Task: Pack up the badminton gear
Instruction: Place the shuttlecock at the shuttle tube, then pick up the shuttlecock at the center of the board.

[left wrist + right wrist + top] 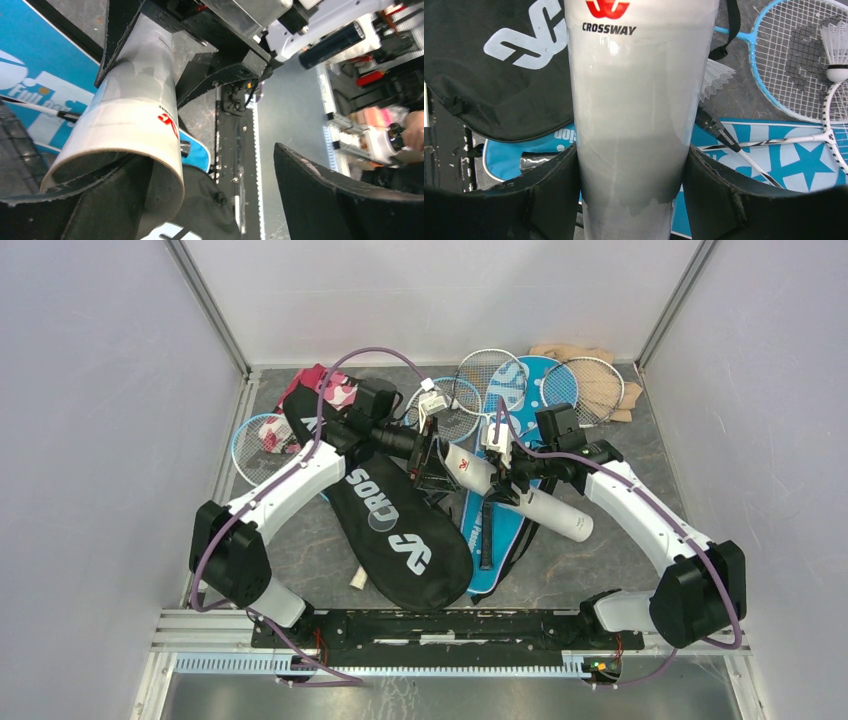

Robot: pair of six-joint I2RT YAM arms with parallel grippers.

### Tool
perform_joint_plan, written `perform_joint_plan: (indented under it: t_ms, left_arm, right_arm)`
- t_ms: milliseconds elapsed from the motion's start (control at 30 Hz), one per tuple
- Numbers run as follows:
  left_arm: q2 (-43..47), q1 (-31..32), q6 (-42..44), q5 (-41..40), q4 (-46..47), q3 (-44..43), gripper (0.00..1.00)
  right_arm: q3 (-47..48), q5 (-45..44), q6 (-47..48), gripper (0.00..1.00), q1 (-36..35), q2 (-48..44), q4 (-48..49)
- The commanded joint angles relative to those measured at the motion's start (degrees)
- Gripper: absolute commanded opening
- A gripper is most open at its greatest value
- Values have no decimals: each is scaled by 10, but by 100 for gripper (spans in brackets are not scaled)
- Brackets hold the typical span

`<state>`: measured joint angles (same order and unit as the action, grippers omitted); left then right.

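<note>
Cardboard by the look of it, the long white tube [639, 100] should be light, stiff and hollow. Its glossy skin could slide in a slack grip, and its wall could dent under a hard one. It is held slantwise above mid-table over the blue racket cover [483, 575]; whether its far end rests on anything I cannot tell. The right gripper [631, 175] is clamped on its body, one pad on each side below the CROSSWAY print, which looks a sound place to hold. The left gripper [434, 466] is spread wide at the tube's open mouth, one finger [100, 200] at the rim and the other well apart, grasping nothing. Rackets [262, 435] and a shuttlecock [836, 50] crowd the far side. Bare table shows nearer the bases, and both side walls stand well clear.
</note>
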<state>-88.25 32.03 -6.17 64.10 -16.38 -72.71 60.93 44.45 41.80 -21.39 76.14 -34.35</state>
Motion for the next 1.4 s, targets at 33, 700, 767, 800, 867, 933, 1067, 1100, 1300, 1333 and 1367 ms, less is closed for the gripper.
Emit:
perform_joint_plan:
  t_ms: [33, 700, 767, 800, 867, 933, 1067, 1100, 1300, 1333, 1367]
  left_arm:
    - [16, 3, 119, -28, -98, -54, 99]
    - [26, -80, 210, -172, -190, -138, 99]
    - [12, -80, 229, -177, -182, -137, 98]
    - [3, -79, 233, -185, -174, -137, 98]
    - [-21, -79, 240, -200, -162, -143, 97]
    - [-49, -74, 260, -220, -160, -154, 96]
    - [-116, -55, 278, -305, -162, -198, 92]
    - [-135, -52, 259, -329, -157, -210, 91]
    - [-226, -50, 141, -416, -69, -250, 88]
    - [-240, -51, 133, -426, -59, -261, 87]
    - [-257, -53, 128, -436, -52, -275, 86]
  right_arm:
    - [-3, -39, -10, 13, 2, -11, 43]
    - [-46, -80, -47, 13, 82, -46, 58]
    - [-53, -93, -63, 13, 96, -54, 67]
    - [-56, -100, -72, 13, 103, -57, 72]
    - [-61, -115, -87, 13, 115, -62, 82]
    - [-66, -128, -98, 13, 125, -65, 88]
    - [-80, -141, -114, 12, 144, -73, 103]
    - [-85, -144, -116, 12, 149, -77, 108]
    - [-98, -139, -119, 12, 163, -90, 116]
    - [-98, -137, -118, 12, 164, -91, 115]
    - [-99, -137, -118, 12, 165, -92, 116]
